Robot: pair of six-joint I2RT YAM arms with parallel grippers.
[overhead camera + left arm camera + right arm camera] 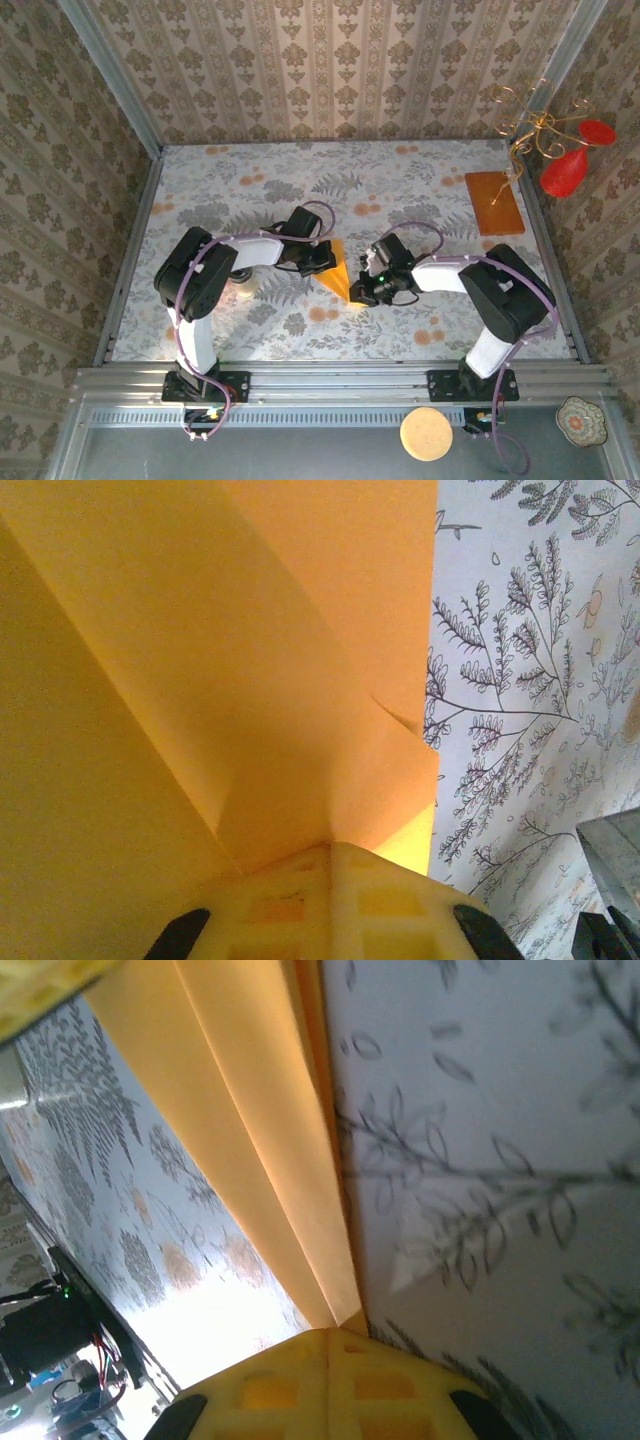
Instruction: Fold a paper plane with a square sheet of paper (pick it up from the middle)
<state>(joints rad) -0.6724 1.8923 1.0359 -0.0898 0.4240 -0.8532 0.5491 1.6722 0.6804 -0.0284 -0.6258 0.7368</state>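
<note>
Floral tabletop [250, 170], wallpapered booth. Part-folded paper sheet [340, 272] sits well left of the brown board [493, 202], nearer the arms. Left claw [322, 260] and right claw [365, 288] both pinched shut on it. Judged light, limp, easily creased; best gripped at edges, beside the folds.

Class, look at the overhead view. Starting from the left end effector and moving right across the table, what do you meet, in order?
left end effector → paper → right end effector → brown board → red ornament
</note>
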